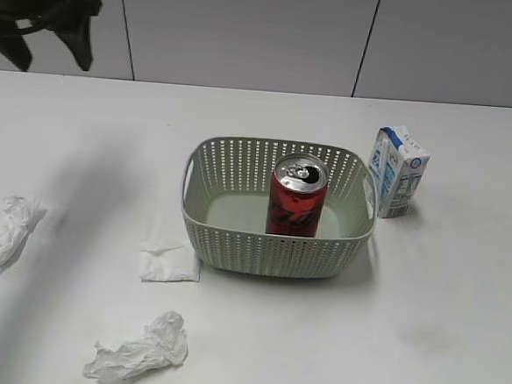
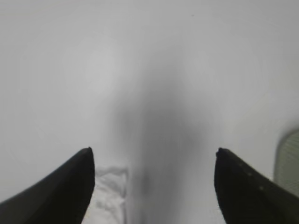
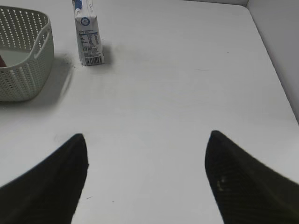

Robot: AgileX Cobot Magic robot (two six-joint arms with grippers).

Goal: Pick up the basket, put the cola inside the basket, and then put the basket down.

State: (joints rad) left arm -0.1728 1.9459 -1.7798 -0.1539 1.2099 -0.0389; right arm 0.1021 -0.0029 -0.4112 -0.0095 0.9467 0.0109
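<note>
Cola in basket, basket down on desk — task looks done.
Desk (image 1: 456, 347) holds all. Basket (image 1: 274, 246) sits mid-desk: stiff perforated plastic, prob light, grab by the cut-out handle (image 1: 190, 168) or rim. Cola (image 1: 297, 197) upright inside, tab looks open so keep level; thin wall, smooth, grip mid-body. Carton (image 1: 398, 171) just beside basket's right end. Left tool (image 2: 154, 154) & right tool (image 3: 145, 140) both spread wide, holding nothing, well apart from basket.

Open table right of basket (image 1: 274, 246); carton (image 1: 398, 171) beside its right rim.
</note>
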